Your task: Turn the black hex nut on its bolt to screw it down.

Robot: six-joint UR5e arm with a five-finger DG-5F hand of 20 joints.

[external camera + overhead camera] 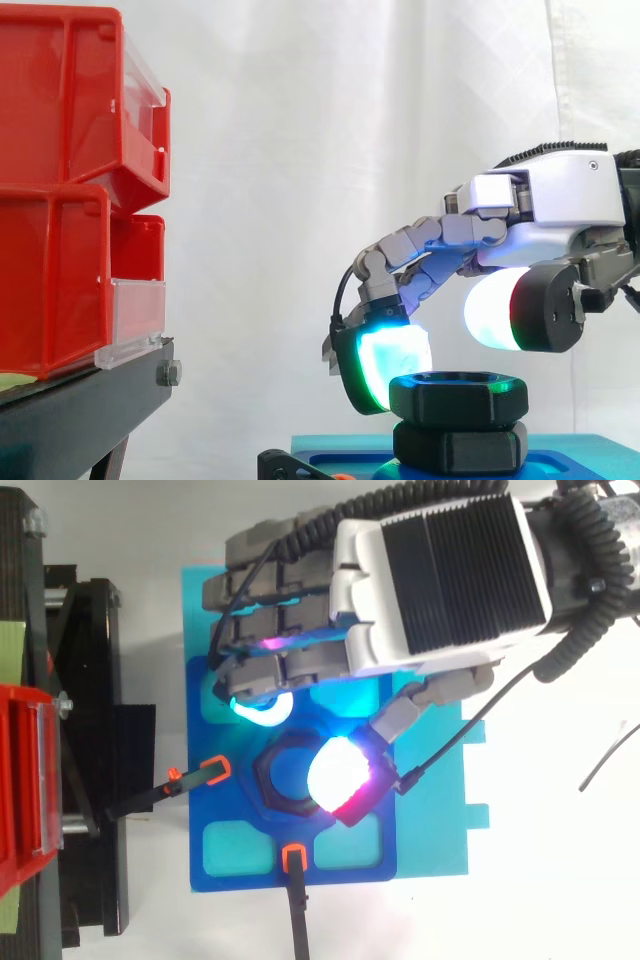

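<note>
Bracketing the black hex nut (458,398) without clamping it, the hand's (560,200) fingers are loosely bent. A cyan fingertip pad (385,365) hangs against the nut's far-from-arm flank; whether it truly touches cannot be told. The thumb pad (495,320) hovers just above the nut's arm-side rim with a visible gap. To turn the nut well, the thumb should probably drop onto a flat directly opposite the fingertip, so the pinch runs through the nut's centre. The wrist should then rotate about that centre rather than drag sideways, and the squeeze should stay light enough that the nut does not bind. The nut sits straight on top of a lower black hex piece (460,447), touching it, and both rest on the blue plate (430,845) beneath. Counted out, there is one hand, one nut and one hex piece under it. There is one plate, and two orange-tipped clamps (205,774) (293,857) just beside the nut. Two stacked red bins (60,100) (50,280) sit on one black stand (70,420), well apart from the nut, beyond the fingertip.
</note>
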